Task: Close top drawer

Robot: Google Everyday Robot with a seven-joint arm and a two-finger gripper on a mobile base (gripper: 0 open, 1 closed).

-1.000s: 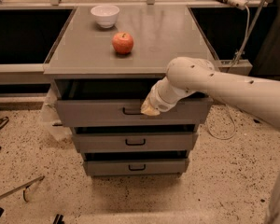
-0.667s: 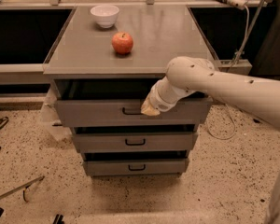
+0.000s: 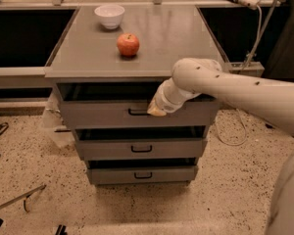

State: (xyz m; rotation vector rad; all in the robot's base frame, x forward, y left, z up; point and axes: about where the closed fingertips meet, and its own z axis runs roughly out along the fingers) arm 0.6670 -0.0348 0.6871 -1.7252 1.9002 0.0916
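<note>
Top drawer (image 3: 98,115) stands slightly open, its front at the gripper (image 3: 156,110), handle (image 3: 137,112) just beside; grip state cannot be told.

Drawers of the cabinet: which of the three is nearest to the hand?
The top drawer, the widest one, under the cabinet top. The hand is at its front panel, beside its black handle; the two narrower drawers lie below it.

Robot gripper (image 3: 156,110) at top drawer (image 3: 98,116) handle (image 3: 137,112), drawer slightly open, apple (image 3: 128,44) on cabinet top (image 3: 176,38)
</note>
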